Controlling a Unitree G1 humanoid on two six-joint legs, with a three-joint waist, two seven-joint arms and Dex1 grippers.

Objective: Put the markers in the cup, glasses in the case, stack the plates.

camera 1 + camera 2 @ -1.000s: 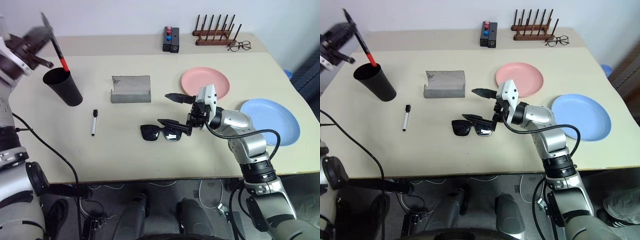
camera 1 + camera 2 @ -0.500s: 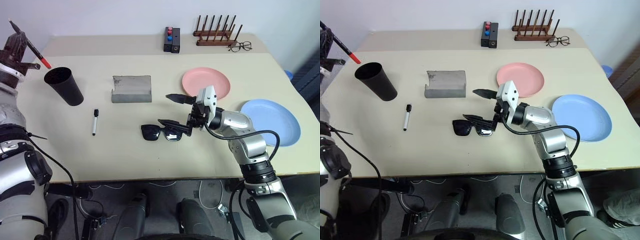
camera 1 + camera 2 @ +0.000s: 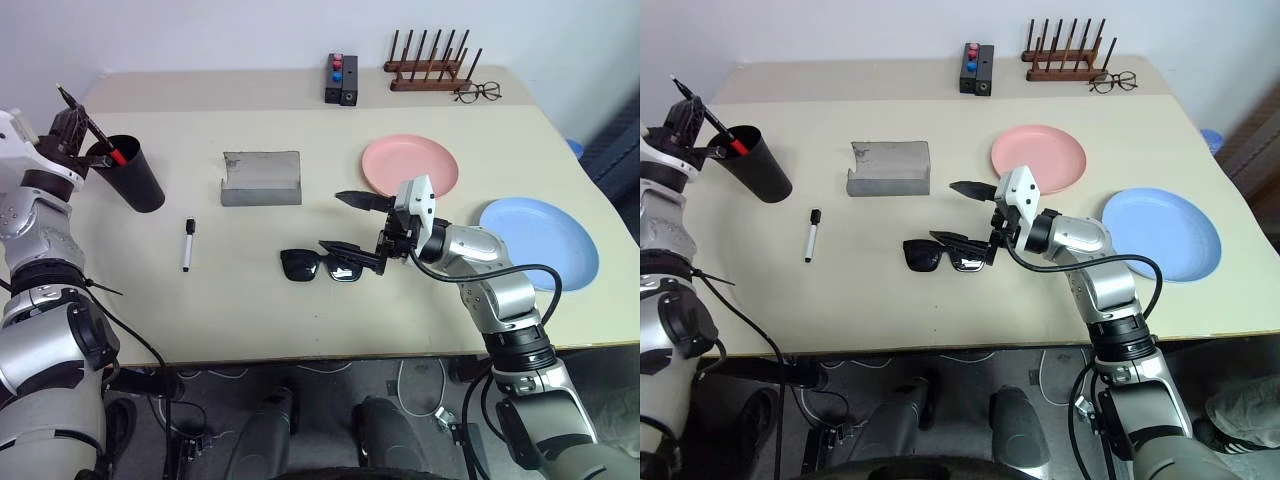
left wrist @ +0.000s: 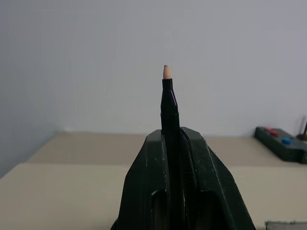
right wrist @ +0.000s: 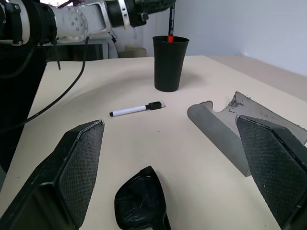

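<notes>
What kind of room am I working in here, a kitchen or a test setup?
Probably a lab or test bench, not a kitchen: a bare beige table against a plain white wall, loose cables hanging below its front edge, and a mixed set of props, like a wooden rack and a button box.

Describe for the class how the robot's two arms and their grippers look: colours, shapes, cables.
Both arms are jointed silver-grey metal segments with black rings. The right gripper has a white block at its wrist, two black tapering fingers with cross-hatched pads, and a black cable looping along the forearm. The left gripper is black behind a white cuff, thin black cables trailing lower down.
</notes>
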